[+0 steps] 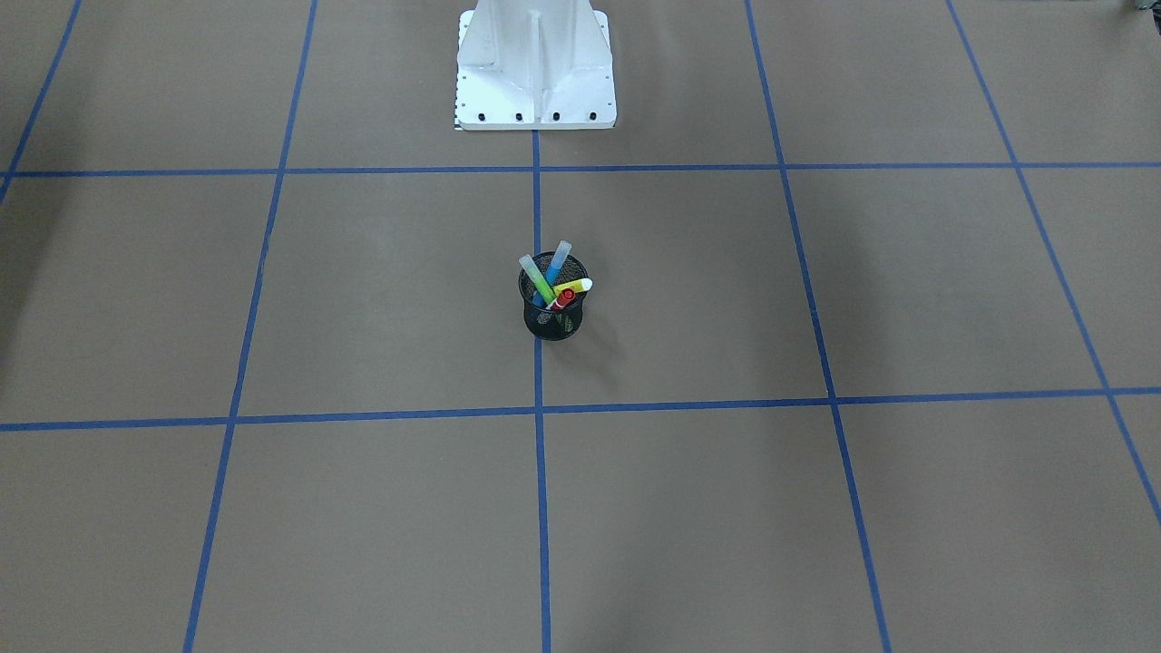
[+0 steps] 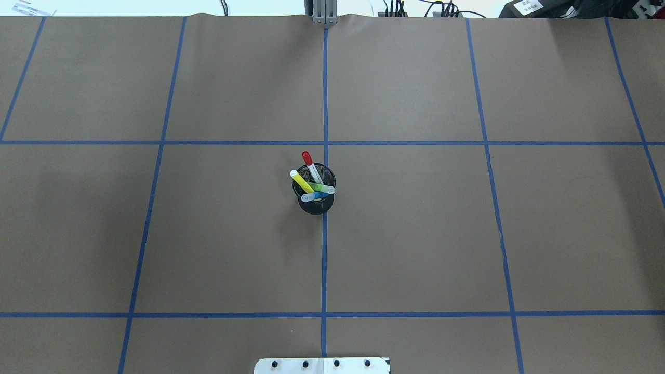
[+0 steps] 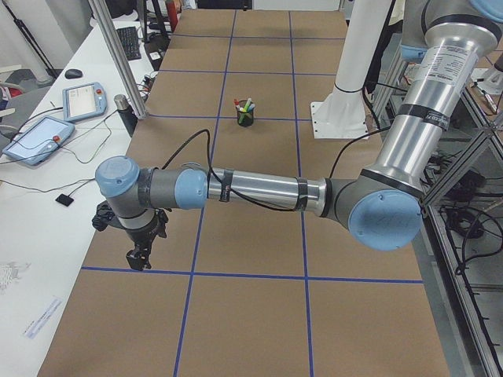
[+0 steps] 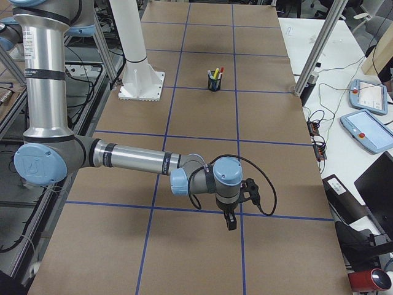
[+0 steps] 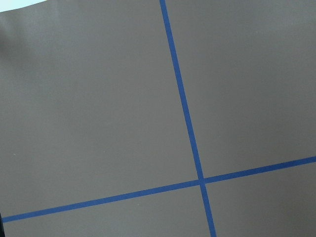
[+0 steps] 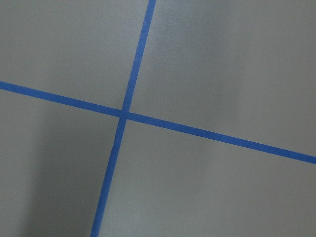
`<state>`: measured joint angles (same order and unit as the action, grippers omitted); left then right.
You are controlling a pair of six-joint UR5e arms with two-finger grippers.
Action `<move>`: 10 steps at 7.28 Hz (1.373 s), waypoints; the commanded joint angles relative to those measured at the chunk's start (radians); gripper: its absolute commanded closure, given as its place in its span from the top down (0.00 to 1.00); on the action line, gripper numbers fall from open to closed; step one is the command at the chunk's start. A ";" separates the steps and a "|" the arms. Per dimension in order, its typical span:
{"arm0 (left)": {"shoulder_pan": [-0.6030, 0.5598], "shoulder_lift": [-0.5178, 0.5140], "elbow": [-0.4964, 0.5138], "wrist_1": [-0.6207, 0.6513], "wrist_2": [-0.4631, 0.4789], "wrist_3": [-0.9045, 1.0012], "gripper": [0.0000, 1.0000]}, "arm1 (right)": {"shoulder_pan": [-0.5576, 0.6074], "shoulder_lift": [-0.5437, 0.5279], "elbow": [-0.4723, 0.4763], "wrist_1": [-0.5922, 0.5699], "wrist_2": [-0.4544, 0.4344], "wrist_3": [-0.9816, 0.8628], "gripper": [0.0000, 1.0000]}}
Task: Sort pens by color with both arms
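The pens (image 2: pixel 303 182) — all four — stand bunched in the mesh cup (image 2: pixel 316 204), well apart from either set of jaws; nothing is sorted yet. Left gripper (image 3: pixel 138 261) and right gripper (image 4: pixel 230 224) hang near opposite ends of the table (image 2: pixel 415 234) — jaw opening, I cannot tell.

Blue pen (image 1: pixel 554 265), green pen (image 1: pixel 537 279), yellow pen (image 1: pixel 571 287), red-capped pen (image 1: pixel 564 297) lean splayed in mesh cup (image 1: pixel 553 325).

Left arm (image 3: pixel 259 191) is stretched out with the forearm held level and the wrist directly above left gripper (image 3: pixel 140 258), which is pointed straight down. Right arm (image 4: pixel 135 158) is posed alike, right gripper (image 4: pixel 231 221) pointed down below its wrist. Jaw opening cannot be judged on either.
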<state>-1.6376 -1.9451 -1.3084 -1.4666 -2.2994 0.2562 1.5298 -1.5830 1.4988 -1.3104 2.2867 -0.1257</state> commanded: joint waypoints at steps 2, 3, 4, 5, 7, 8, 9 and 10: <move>0.001 0.000 -0.002 0.000 0.000 -0.002 1.00 | -0.140 0.032 0.099 -0.009 0.011 0.206 1.00; 0.001 0.000 -0.002 0.000 -0.002 -0.002 1.00 | -0.180 0.050 0.125 -0.019 0.031 0.286 1.00; 0.001 0.000 -0.003 0.002 -0.002 -0.002 1.00 | -0.224 0.072 0.174 -0.033 0.057 0.387 1.00; 0.001 0.000 -0.006 0.002 -0.002 -0.002 1.00 | -0.273 0.083 0.222 -0.036 0.062 0.458 1.00; 0.001 0.000 -0.006 0.002 -0.002 -0.002 1.00 | -0.362 0.129 0.270 -0.036 0.085 0.608 1.00; 0.001 0.000 -0.008 0.002 -0.002 -0.002 1.00 | -0.399 0.162 0.284 -0.036 0.079 0.676 1.00; 0.001 0.000 -0.008 0.002 -0.002 -0.002 1.00 | -0.449 0.216 0.285 -0.055 0.057 0.760 1.00; 0.001 0.001 -0.015 0.002 -0.002 -0.002 1.00 | -0.502 0.269 0.303 -0.103 0.016 0.819 1.00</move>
<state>-1.6367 -1.9448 -1.3181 -1.4650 -2.3010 0.2547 1.0905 -1.3762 1.7848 -1.3712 2.3410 0.6103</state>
